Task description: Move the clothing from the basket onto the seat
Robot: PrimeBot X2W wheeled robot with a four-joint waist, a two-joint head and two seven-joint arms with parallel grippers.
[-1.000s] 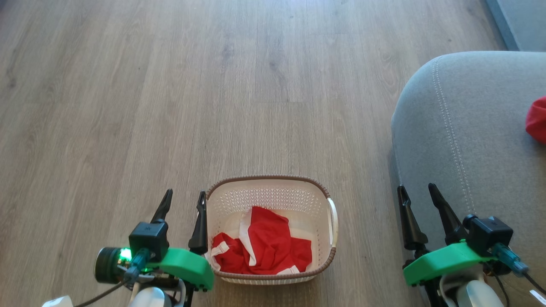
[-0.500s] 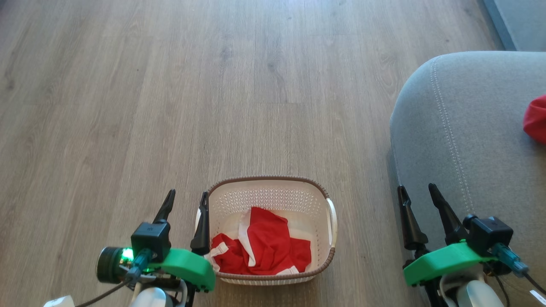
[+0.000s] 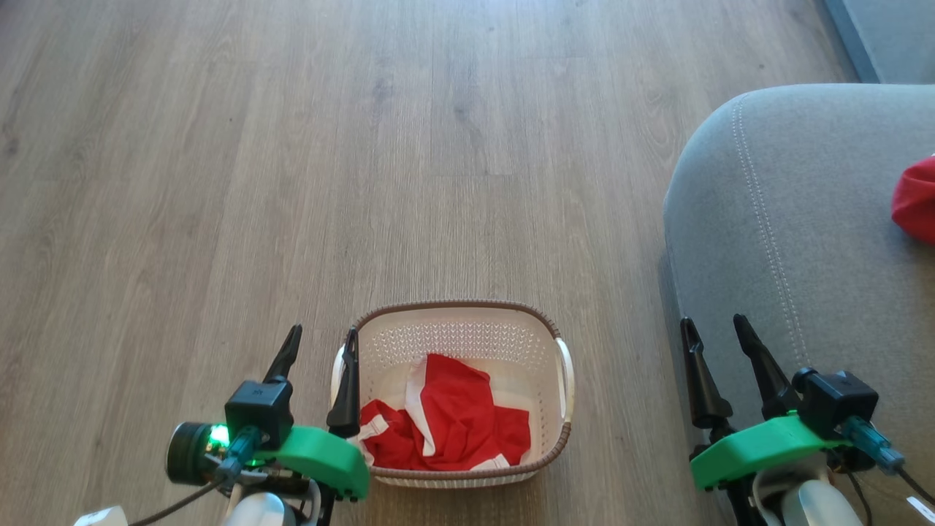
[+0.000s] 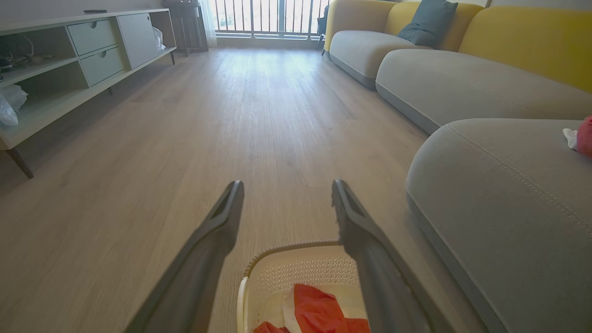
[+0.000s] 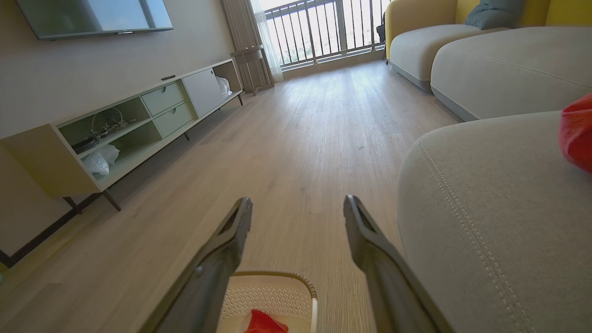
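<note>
clothing lies crumpled in the basket on the floor, another red piece on the seat. i note left hand and right hand fully spread, holding nothing.

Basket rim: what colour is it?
Brown, woven-look, atop the cream basket; clearest in the head view.

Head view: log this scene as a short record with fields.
basket: on the floor, left of the seat
clothing: red with white trim, crumpled in the basket
seat: grey; a red garment lies on it at the view's right edge
left gripper: open, empty, at the basket's left side
right gripper: open, empty, at the seat's left edge
task: clothing in the basket not yet moved
</note>
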